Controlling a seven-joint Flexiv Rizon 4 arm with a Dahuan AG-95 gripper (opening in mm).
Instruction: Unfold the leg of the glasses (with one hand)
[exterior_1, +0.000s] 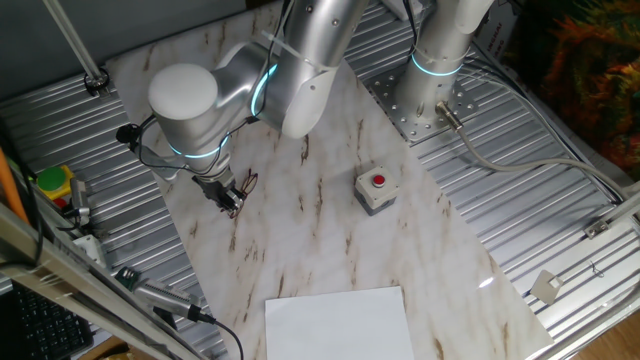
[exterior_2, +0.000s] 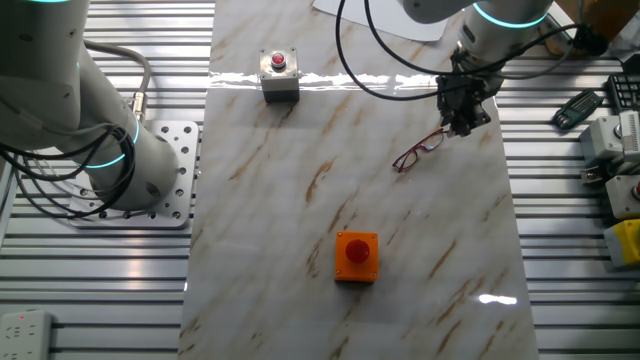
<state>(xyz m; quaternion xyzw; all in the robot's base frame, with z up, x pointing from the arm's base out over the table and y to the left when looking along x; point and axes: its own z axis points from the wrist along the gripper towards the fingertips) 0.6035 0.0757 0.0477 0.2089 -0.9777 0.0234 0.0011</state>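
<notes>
One gripper (exterior_2: 462, 127) low over marble table (exterior_2: 300, 220), glasses (exterior_2: 420, 150) just beside

Bench top (exterior_2: 300, 200): pale marble pattern, white with brown-tan veins. Surround: ribbed silver-grey metal.

Glasses (exterior_2: 418, 152): thin dark reddish-brown wire frame, clear lenses (only a dark squiggle in one fixed view).

Gripper (exterior_2: 462, 125): black. Arm (exterior_1: 250, 80): silver-grey with glowing cyan rings at the joints.

Button box (exterior_1: 375, 190): grey with a red button. Second box (exterior_2: 356, 257): orange, red button on top.

Sheet (exterior_1: 335, 322) at the bench's edge: plain white.

Device (exterior_1: 52, 185) off the bench: yellow, green and red.
</notes>
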